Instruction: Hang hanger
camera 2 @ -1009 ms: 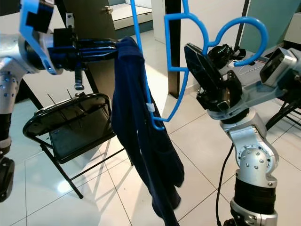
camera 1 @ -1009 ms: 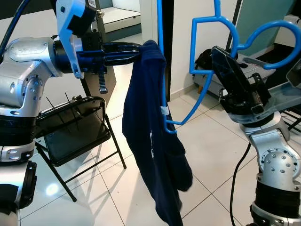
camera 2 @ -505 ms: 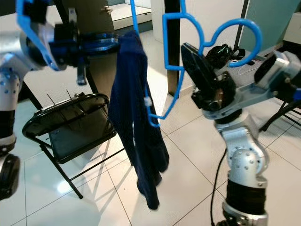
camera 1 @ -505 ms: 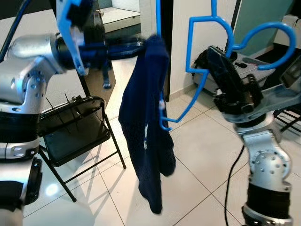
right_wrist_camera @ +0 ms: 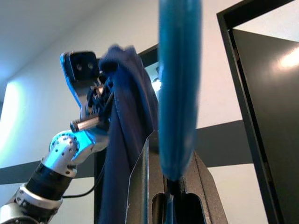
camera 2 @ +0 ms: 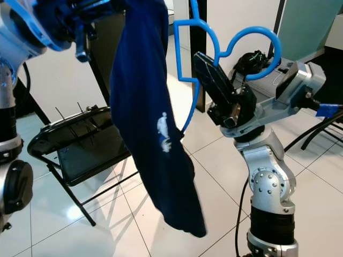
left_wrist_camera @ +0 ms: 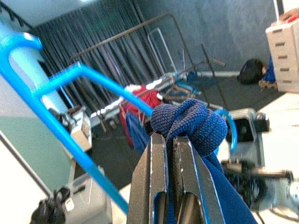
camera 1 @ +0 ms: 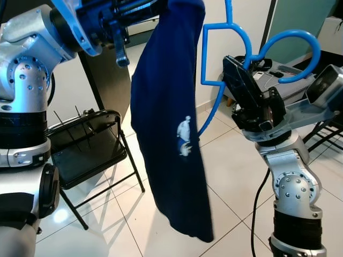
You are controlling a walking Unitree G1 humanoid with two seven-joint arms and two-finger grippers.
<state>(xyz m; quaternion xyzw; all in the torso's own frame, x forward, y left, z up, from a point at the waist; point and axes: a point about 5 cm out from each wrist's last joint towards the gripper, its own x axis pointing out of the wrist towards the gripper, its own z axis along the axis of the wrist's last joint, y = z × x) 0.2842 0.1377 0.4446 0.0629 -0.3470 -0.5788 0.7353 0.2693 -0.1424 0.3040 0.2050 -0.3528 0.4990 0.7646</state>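
a tiled home room, with a folding chair (camera 1: 88, 147), doorway and clothes rack (left_wrist_camera: 154, 88).

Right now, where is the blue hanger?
In the left eye view, the blue hanger is held up right of centre by the right gripper, beside the hanging navy garment.

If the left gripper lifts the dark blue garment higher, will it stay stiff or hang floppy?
Probably floppy: the dark blue garment hangs limp from the left gripper, which pinches one bunched knit fold. It may swing. The blue hanger in the right gripper looks rigid.
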